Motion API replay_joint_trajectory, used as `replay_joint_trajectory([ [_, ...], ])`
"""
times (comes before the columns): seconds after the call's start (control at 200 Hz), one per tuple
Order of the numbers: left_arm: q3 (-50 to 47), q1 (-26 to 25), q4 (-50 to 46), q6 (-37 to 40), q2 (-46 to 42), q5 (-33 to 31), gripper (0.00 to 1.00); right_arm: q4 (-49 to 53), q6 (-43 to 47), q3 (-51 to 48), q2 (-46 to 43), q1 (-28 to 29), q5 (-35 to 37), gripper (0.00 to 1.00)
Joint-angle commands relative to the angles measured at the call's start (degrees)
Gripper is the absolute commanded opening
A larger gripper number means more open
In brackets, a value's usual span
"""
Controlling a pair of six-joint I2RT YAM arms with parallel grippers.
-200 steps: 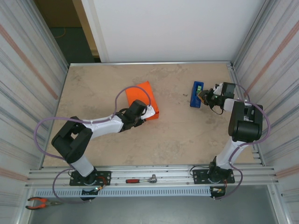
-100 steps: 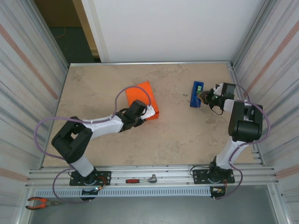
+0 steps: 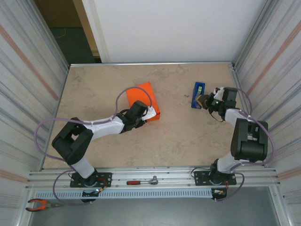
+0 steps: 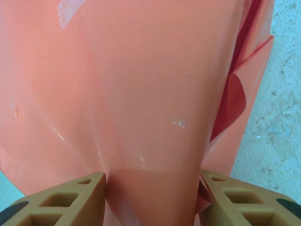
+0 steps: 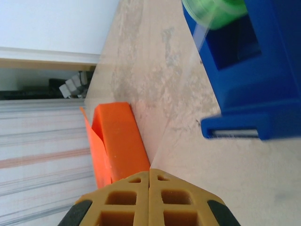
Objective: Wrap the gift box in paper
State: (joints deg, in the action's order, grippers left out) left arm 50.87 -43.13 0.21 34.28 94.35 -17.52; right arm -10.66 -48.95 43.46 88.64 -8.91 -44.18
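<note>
The right arm [image 3: 248,141] has swung its elbow back toward its own base, and the right pincer [image 3: 203,100] has edged in on the blue tape dispenser [image 3: 198,93] and closed. The left arm has kept its place.

The gift box [image 3: 140,95] lies on the surface [image 3: 178,134] well to the left of the dispenser, at about the same depth. It is a flat-topped block under a bright orange skin of paper [image 4: 141,94]. In the left wrist view the paper is smooth and glossy on top, with a folded flap standing loose along its right edge.

The left arm [image 3: 101,126] stretches low across the surface. The left pincer [image 4: 153,202] stands about half open, its tan fingers [image 4: 61,202] clasping the paper-covered near end of the box.

The right forearm points at the dispenser from just beside it. In its wrist view the right pincer's fingertips press flat together, and a pale, see-through strip of tape [image 5: 181,99] runs from the green roll [image 5: 214,9] down into them.
</note>
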Motion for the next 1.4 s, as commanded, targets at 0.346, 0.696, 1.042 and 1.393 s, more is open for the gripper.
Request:
replay_joint_trajectory([
  [0.346, -0.68, -0.63, -6.26, -1.47, 2.76, 3.11, 0.50, -5.19, -2.87, -6.02, 2.89, -2.21, 1.56, 0.00],
  [0.696, -0.78, -0.81, -6.03, -1.41, 2.64, 3.10, 0.50, -19.83, -11.07, -7.22, 15.70, -2.90, 1.89, 0.00],
  [1.042, -0.75, -1.07, -6.09, -1.32, 2.76, 3.04, 0.50, -26.53, -16.05, -6.17, 23.17, 1.11, 2.59, 0.00],
  [1.393, -0.86, -1.04, -6.16, -1.24, 2.65, 3.25, 0.49, -27.79, -15.07, -8.02, 18.04, 3.30, -0.30, 0.00],
])
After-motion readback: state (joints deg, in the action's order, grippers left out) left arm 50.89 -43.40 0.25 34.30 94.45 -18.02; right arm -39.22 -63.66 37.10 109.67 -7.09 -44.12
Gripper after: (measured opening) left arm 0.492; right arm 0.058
